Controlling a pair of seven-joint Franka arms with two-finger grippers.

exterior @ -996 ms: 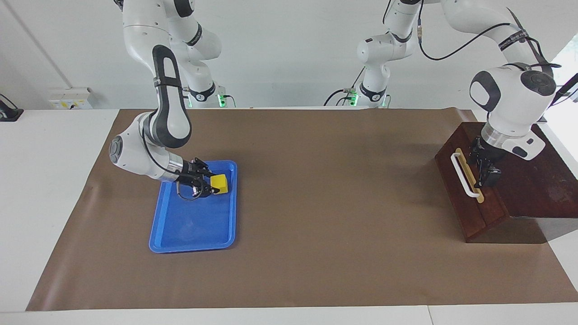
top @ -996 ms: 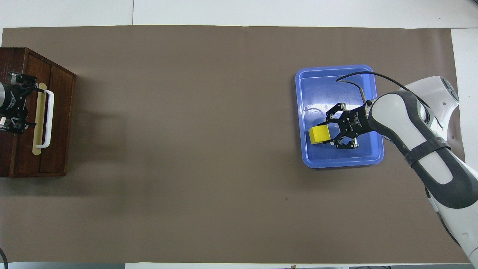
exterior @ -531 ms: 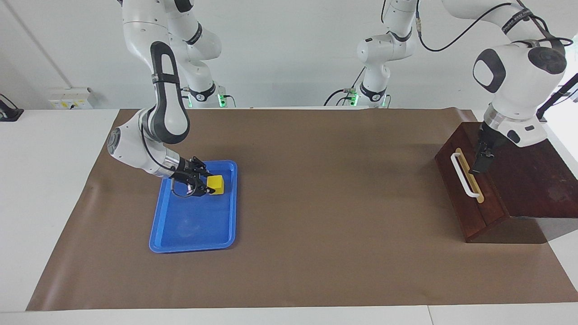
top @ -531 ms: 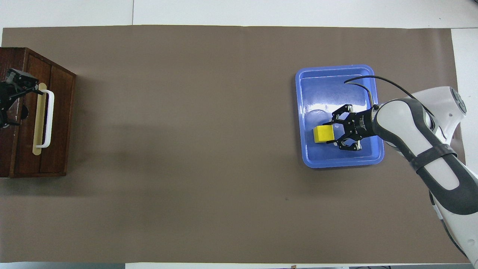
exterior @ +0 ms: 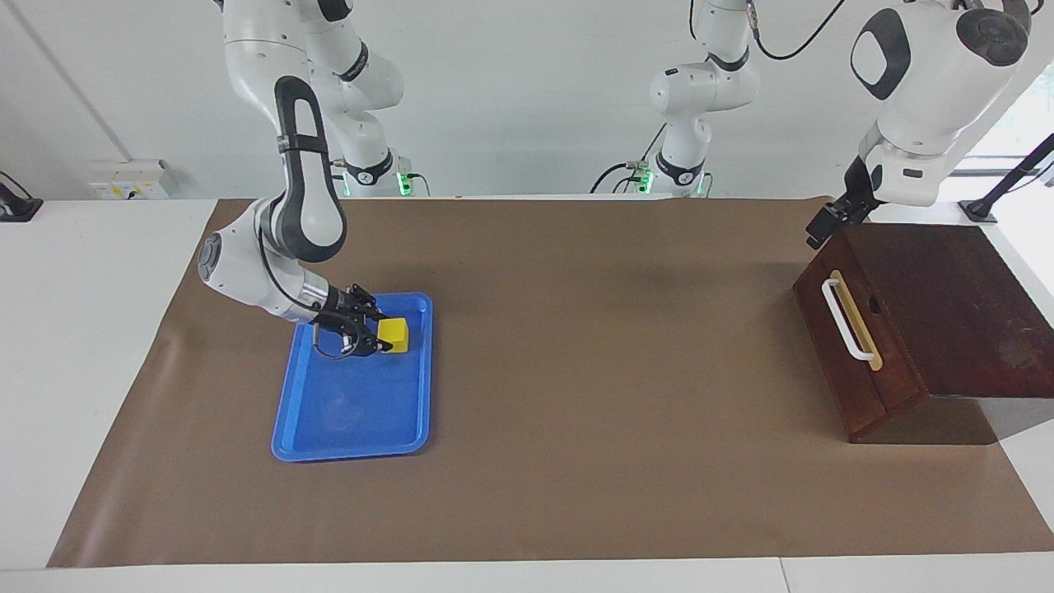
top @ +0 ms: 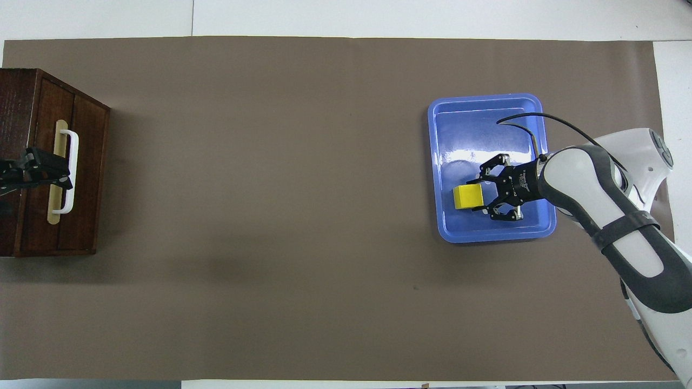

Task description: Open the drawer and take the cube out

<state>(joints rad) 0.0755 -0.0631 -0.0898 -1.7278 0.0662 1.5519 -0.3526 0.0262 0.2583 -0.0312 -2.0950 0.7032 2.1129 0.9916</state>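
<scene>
The drawer (exterior: 856,350) is shut in the dark wooden box (exterior: 955,305), its white bar handle (exterior: 847,319) facing the table's middle; it also shows in the overhead view (top: 81,173). My left gripper (exterior: 826,224) hangs in the air above the box's drawer-front end, touching nothing; in the overhead view the left gripper (top: 51,175) covers part of the handle. The yellow cube (exterior: 394,333) is in the blue tray (exterior: 354,412). My right gripper (exterior: 384,337) is shut on the cube (top: 467,196), low in the tray (top: 486,116).
A brown mat (exterior: 593,371) covers the table between the tray and the box. The box stands at the left arm's end and the tray toward the right arm's end. White table (exterior: 82,329) borders the mat.
My left gripper has risen from the box top beside the handle and now hangs above the box. My right gripper has shifted slightly within the tray, the cube moving with it.
</scene>
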